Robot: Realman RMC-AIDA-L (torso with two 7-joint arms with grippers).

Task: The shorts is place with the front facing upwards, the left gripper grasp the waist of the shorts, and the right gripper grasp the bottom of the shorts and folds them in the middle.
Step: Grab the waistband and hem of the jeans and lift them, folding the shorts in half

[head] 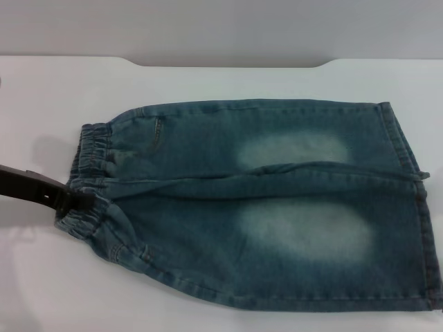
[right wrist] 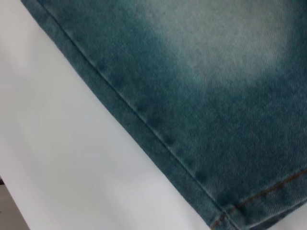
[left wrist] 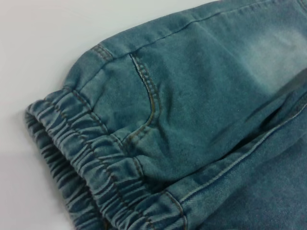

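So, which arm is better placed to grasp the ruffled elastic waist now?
Left. The black left gripper already sits at the gathered denim waist; the right gripper is not visible in the head view.

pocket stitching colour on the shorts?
Tan-orange thread on the pocket seam of the shorts; left wrist view.

Blue-green denim shorts [head: 277, 207] — two pale faded patches, orange-brown stitching — on a white table [head: 208, 79].

Matt washed denim shorts [head: 277, 207] with puckered elastic waist [head: 90, 173] lie on a smooth white table [head: 41, 277]
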